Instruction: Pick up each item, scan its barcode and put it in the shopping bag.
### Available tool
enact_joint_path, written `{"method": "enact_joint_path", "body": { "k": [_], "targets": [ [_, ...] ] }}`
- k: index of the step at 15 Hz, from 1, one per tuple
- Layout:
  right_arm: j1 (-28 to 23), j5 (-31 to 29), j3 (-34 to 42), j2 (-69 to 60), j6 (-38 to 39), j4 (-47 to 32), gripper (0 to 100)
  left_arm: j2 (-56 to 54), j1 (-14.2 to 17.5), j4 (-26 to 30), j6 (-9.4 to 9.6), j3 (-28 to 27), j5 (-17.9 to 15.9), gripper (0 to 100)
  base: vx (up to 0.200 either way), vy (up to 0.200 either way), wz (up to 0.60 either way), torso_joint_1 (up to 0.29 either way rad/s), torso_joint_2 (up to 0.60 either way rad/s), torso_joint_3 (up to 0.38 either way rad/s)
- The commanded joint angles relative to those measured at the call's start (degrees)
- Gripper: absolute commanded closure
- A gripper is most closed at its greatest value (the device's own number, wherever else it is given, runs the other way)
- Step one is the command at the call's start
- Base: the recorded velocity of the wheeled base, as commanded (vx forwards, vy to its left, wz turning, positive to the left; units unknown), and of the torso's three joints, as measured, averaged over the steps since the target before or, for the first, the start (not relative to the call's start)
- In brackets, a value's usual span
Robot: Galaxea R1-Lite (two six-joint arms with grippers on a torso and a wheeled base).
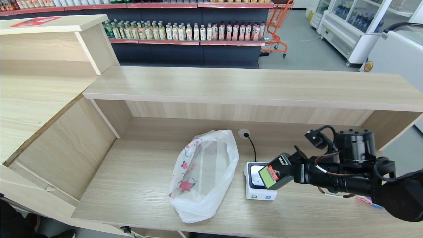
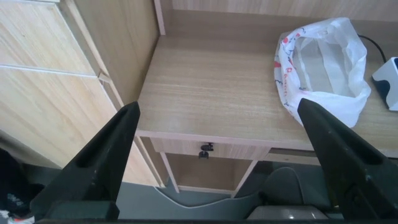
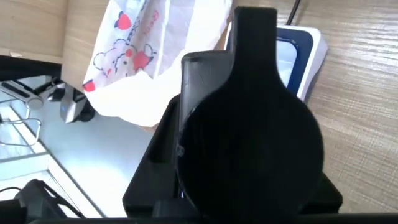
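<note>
A white plastic shopping bag (image 1: pixel 203 175) with red cartoon prints lies on the lower desk, its mouth open upward. Just right of it stands a white and blue barcode scanner (image 1: pixel 261 191). My right gripper (image 1: pixel 288 170) is shut on a small black box (image 1: pixel 276 173) with a green and red label, held tilted just above the scanner's window. In the right wrist view the dark box (image 3: pixel 249 143) looms close, with the bag (image 3: pixel 143 50) and the scanner (image 3: pixel 301 43) beyond it. My left gripper (image 2: pixel 217 107) is open, off the desk's front edge, far from the bag (image 2: pixel 320 62).
A raised counter shelf (image 1: pixel 251 86) overhangs the back of the desk (image 1: pixel 132 185). The scanner's black cable (image 1: pixel 252 148) runs to a grommet hole behind it. A small red and blue object (image 1: pixel 366 200) peeks out under my right arm. A wooden side panel walls the left.
</note>
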State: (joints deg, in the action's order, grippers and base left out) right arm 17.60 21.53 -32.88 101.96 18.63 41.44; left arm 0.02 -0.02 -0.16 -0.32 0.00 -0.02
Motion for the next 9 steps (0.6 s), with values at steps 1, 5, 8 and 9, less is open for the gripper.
{"method": "enact_joint_path", "body": {
  "k": [1,5,8,9],
  "targets": [
    [0.06,-0.35,-3.51,5.70,0.01,0.14,100,-0.02,-0.15,-0.02,-0.03,0.00,0.02,0,0.000,0.000,0.00,0.000,0.00,0.000],
    [0.68,-3.95,-5.62,9.57,0.01,0.84,100,-0.02,-0.06,0.07,0.14,0.00,0.02,0,0.000,0.000,0.00,0.000,0.00,0.000],
    [1.64,-3.86,-6.58,10.89,0.01,0.93,100,-0.02,-0.15,0.07,0.14,0.00,0.02,0,0.000,0.000,0.00,0.000,0.00,0.000],
    [2.17,-3.95,-7.02,11.86,0.01,1.98,100,-0.02,-0.15,0.07,0.14,0.00,0.02,0,0.000,0.000,0.00,0.000,0.00,0.000]
  ]
}}
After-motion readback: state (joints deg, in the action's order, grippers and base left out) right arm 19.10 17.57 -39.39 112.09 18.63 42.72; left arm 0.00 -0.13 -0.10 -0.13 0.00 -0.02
